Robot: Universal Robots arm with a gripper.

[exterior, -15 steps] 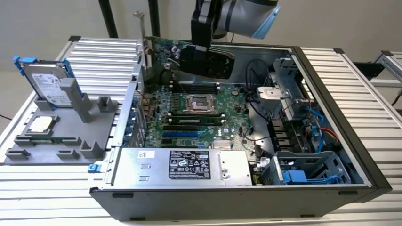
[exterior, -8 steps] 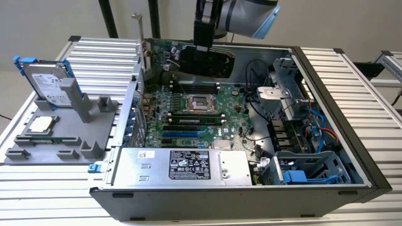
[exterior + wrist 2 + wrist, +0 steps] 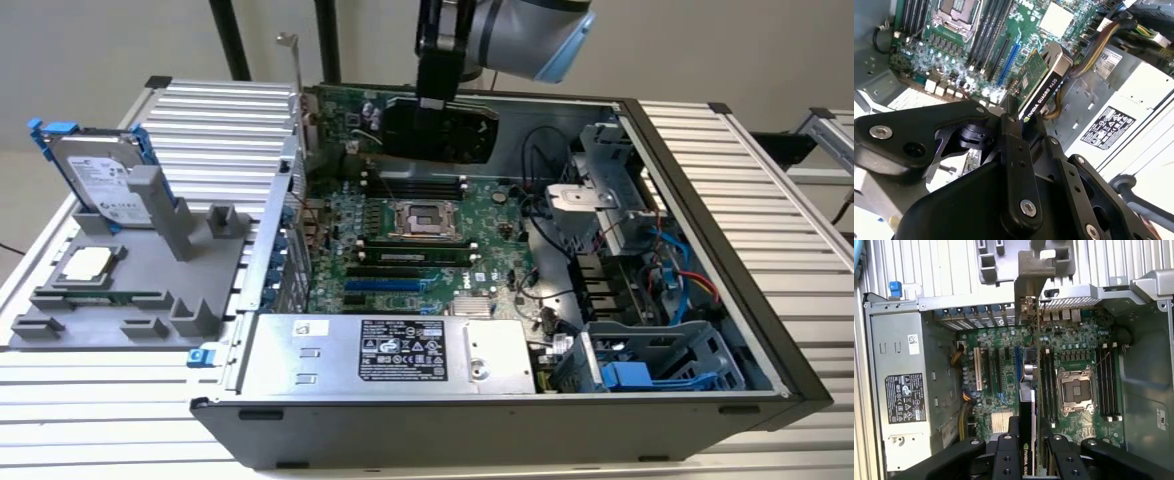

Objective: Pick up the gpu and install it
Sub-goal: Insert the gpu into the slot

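Hanging on edge over the open case (image 3: 787,330), that's the gpu (image 3: 447,130), with the claw (image 3: 437,100) coming straight down from above and pinching it by the top edge, jaws closed only as far as the card's thickness lets them. The first wrist view shows why it's held like that: the fingers (image 3: 1005,455) sit one either side of the card, so its long lower edge points down at the motherboard (image 3: 999,420) and runs parallel with the slots (image 3: 995,370). The silver bracket (image 3: 1030,275) is turned toward the rear wall of the case, where the openings are, and that looks to me like the right way round. From the exterior view the card sits toward the far side of the case, black shroud facing us, and seems to be above the board rather than pressed into it. I'd call it not yet seated, though how much air is under it I can't tell. Over on the exterior view's left the hard drive (image 3: 100,175) stands in its grey fixture (image 3: 134,290) on the table (image 3: 80,400), well apart from the arm and out of its way
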